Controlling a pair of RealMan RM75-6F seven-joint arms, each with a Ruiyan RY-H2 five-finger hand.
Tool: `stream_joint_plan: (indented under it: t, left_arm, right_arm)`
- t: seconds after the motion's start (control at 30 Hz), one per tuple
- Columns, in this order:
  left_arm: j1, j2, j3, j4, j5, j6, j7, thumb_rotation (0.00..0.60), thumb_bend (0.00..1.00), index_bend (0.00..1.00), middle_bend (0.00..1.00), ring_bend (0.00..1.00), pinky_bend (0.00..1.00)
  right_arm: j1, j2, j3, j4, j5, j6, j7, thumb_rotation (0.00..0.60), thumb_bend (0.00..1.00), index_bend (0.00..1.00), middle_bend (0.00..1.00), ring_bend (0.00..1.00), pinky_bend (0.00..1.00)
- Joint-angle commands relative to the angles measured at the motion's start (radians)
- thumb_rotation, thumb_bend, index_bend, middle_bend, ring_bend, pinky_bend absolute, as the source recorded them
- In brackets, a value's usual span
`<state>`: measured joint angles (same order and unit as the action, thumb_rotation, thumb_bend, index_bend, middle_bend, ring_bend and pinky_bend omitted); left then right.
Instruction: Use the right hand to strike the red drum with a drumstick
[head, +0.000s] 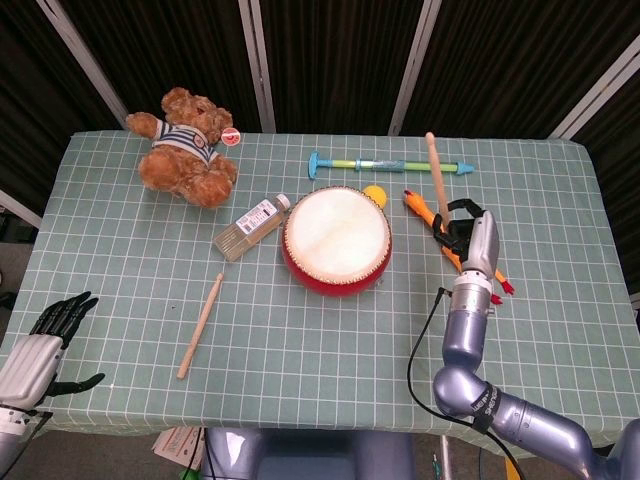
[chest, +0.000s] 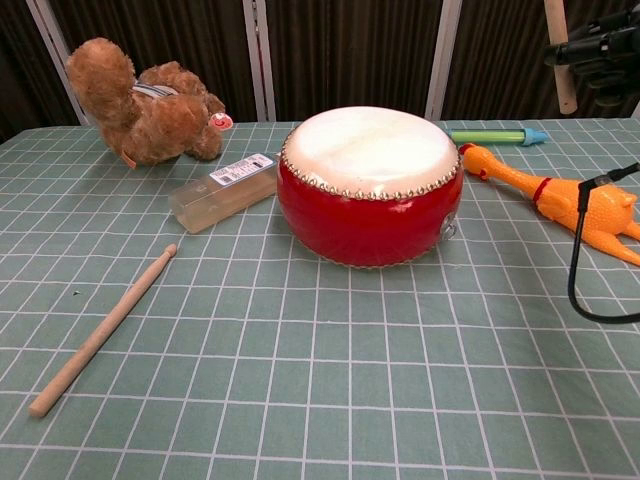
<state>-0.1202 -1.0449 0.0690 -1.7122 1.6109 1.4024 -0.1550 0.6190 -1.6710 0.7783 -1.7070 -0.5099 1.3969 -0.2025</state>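
Observation:
The red drum (head: 337, 241) (chest: 369, 186) with a pale skin stands mid-table. To its right, my right hand (head: 478, 241) (chest: 604, 45) is raised well above the table and grips a wooden drumstick (head: 437, 177) (chest: 557, 50). The stick points steeply upward, clear of the drum skin. A second drumstick (head: 201, 326) (chest: 101, 333) lies on the cloth to the drum's front left. My left hand (head: 42, 342) hangs at the table's near left corner, fingers apart, holding nothing.
A clear bottle (head: 251, 229) lies just left of the drum, with a teddy bear (head: 188, 146) behind it. A rubber chicken (chest: 550, 199) lies under my right hand. A blue-green tube toy (head: 388, 165) and a yellow ball (head: 374, 194) sit behind the drum.

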Motion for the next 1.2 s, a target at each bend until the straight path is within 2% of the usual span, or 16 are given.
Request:
stream_joint_plan:
  t: [0.03,0.23,0.37,0.43,0.5,0.57,0.67,0.73,0.77,0.83,0.93,1.07,1.2]
  left_arm:
    - [-0.001,0.001,-0.001,0.0,-0.002,-0.003,-0.003,0.6,0.01,0.0,0.0,0.0,0.0]
    - [-0.003,0.003,0.0,-0.001,-0.004,-0.007,-0.008,0.6,0.01,0.0,0.0,0.0,0.0]
    - [-0.003,0.005,0.002,-0.005,-0.003,-0.009,-0.014,0.6,0.01,0.0,0.0,0.0,0.0]
    - [-0.004,0.007,0.004,-0.008,-0.001,-0.011,-0.017,0.6,0.01,0.0,0.0,0.0,0.0]
    - [-0.005,0.009,0.004,-0.01,-0.002,-0.015,-0.022,0.6,0.01,0.0,0.0,0.0,0.0]
    - [-0.006,0.011,0.004,-0.01,-0.004,-0.017,-0.026,0.6,0.01,0.0,0.0,0.0,0.0]
    - [-0.008,0.011,0.004,-0.01,-0.003,-0.019,-0.031,0.6,0.01,0.0,0.0,0.0,0.0]
    - [-0.01,0.012,0.004,-0.011,-0.002,-0.021,-0.031,0.6,0.01,0.0,0.0,0.0,0.0]
    - [-0.01,0.012,0.004,-0.011,-0.001,-0.021,-0.032,0.6,0.01,0.0,0.0,0.0,0.0]
    - [-0.01,0.012,0.004,-0.011,0.0,-0.02,-0.033,0.6,0.01,0.0,0.0,0.0,0.0]
    - [-0.01,0.012,0.004,-0.011,-0.001,-0.02,-0.034,0.6,0.01,0.0,0.0,0.0,0.0]
    - [-0.009,0.013,0.005,-0.011,0.001,-0.017,-0.033,0.6,0.01,0.0,0.0,0.0,0.0]
    - [-0.01,0.011,0.005,-0.012,-0.001,-0.02,-0.029,0.6,0.01,0.0,0.0,0.0,0.0]
  right_arm:
    - [-0.009,0.006,0.024,-0.017,0.061,-0.025,0.03,0.6,0.64,0.97,1.0,1.0,0.93]
    - [0.014,-0.003,-0.039,0.046,0.005,-0.028,0.006,0.6,0.64,0.97,1.0,1.0,0.93]
    - [0.039,-0.031,-0.092,0.128,-0.052,-0.024,-0.002,0.6,0.64,0.97,1.0,1.0,0.93]
    - [0.057,-0.046,-0.133,0.188,-0.102,-0.02,-0.02,0.6,0.64,0.97,1.0,1.0,0.93]
    - [0.08,-0.061,-0.197,0.267,-0.179,-0.017,-0.057,0.6,0.64,0.97,1.0,1.0,0.93]
    - [0.109,-0.076,-0.293,0.373,-0.288,-0.014,-0.118,0.6,0.64,0.97,1.0,1.0,0.93]
    - [0.161,-0.093,-0.533,0.608,-0.512,-0.027,-0.341,0.6,0.64,0.97,1.0,1.0,0.93]
    - [0.186,-0.106,-0.668,0.742,-0.635,-0.052,-0.485,0.6,0.64,0.98,1.0,1.0,0.93]
    - [0.187,-0.118,-0.691,0.766,-0.657,-0.063,-0.497,0.6,0.64,0.98,1.0,1.0,0.93]
    - [0.182,-0.147,-0.704,0.799,-0.675,-0.075,-0.49,0.6,0.64,0.98,1.0,1.0,0.93]
    - [0.172,-0.173,-0.691,0.824,-0.676,-0.078,-0.485,0.6,0.64,0.98,1.0,1.0,0.93]
    - [0.162,-0.17,-0.639,0.803,-0.668,-0.051,-0.458,0.6,0.64,0.98,1.0,1.0,0.93]
    - [0.147,-0.143,-0.575,0.721,-0.657,-0.008,-0.408,0.6,0.64,0.98,1.0,1.0,0.93]
